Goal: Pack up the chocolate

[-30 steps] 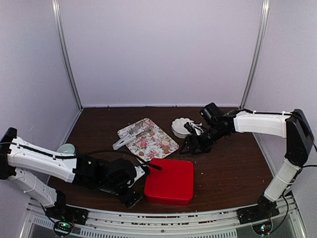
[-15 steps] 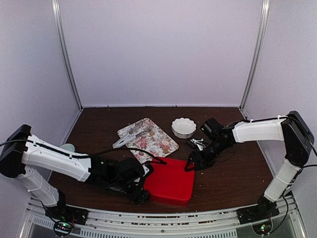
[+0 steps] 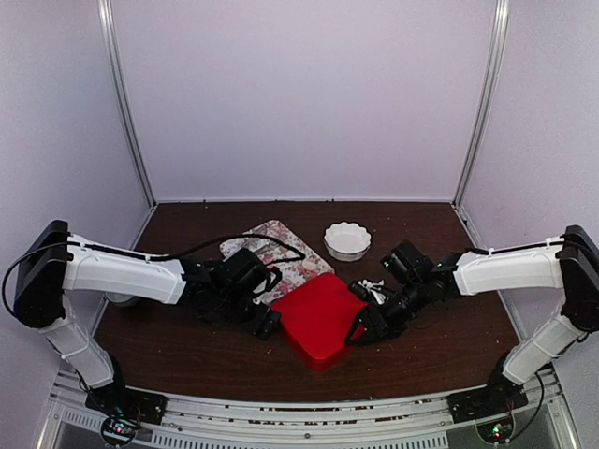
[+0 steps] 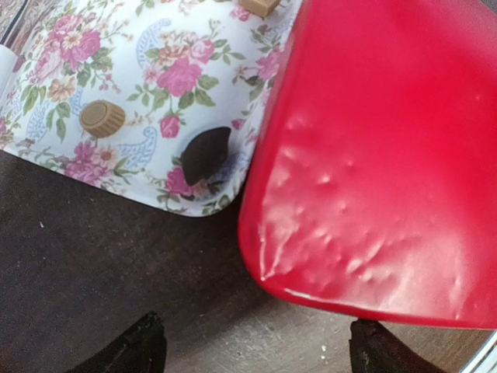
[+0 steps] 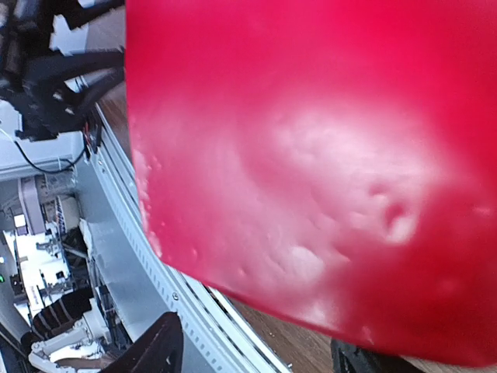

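Chocolate pieces lie on the flower-print tray [image 4: 132, 70]: a tan round one [image 4: 102, 118], a dark brown one [image 4: 204, 153] and a tan one at the top edge [image 4: 258, 6]. A red box [image 3: 318, 318] lies turned at an angle against the tray's near corner; it also shows in the left wrist view [image 4: 380, 140] and fills the right wrist view [image 5: 311, 140]. My left gripper [image 3: 266, 324] is open and empty at the box's left edge, fingertips wide apart [image 4: 260, 350]. My right gripper [image 3: 361, 329] is open at the box's right edge [image 5: 256, 353]. The left arm hides much of the tray [image 3: 281, 234].
A white scalloped bowl [image 3: 347, 240] stands behind the box to the right. White gripper parts show at my right wrist. The metal front rail [image 3: 299, 416] runs along the near table edge, close to the box.
The red box has slid away from the front edge toward the tray and rotated. My left gripper moved inward with it. My right gripper came from beside the bowl to the box's right edge.
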### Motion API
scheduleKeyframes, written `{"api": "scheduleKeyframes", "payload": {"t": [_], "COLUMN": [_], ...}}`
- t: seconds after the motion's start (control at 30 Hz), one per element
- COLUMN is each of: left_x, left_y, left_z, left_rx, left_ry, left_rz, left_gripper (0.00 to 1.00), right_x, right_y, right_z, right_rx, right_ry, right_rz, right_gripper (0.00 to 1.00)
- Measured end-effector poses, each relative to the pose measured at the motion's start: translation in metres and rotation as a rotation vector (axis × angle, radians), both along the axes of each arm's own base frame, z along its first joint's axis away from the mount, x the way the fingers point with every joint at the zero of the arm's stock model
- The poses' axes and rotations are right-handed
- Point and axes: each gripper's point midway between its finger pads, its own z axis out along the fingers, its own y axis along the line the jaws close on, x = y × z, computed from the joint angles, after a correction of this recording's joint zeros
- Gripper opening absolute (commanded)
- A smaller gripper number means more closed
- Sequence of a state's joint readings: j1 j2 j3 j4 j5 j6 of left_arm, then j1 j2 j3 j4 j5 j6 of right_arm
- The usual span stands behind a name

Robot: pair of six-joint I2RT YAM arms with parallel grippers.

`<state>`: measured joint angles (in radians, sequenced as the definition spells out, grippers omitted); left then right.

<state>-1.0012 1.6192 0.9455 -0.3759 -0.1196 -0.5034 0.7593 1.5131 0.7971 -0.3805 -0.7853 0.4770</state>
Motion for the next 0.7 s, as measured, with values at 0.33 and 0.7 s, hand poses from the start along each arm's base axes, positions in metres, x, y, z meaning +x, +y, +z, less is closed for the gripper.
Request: {"api": "scheduleKeyframes", "payload": {"t": [0.33, 0.7], "left_x": [-0.003, -0.004], "left_y": [0.007, 0.005], "left_z": [-0.006, 0.001], "left_rx": [0.013, -0.008], "left_ry": [0.011, 0.007], "left_rz": [-0.001, -0.006], "left_gripper": [0.84, 0.83], "right_x": [0.06, 0.102], "right_y": [-0.039, -0.037], "right_z": [0.047, 0.014], "right_rx": [-0.002, -0.13], "right_ry": [-0.126, -0.105], "right_rz": [-0.152, -0.182], "right_gripper": [0.69, 0.61]}}
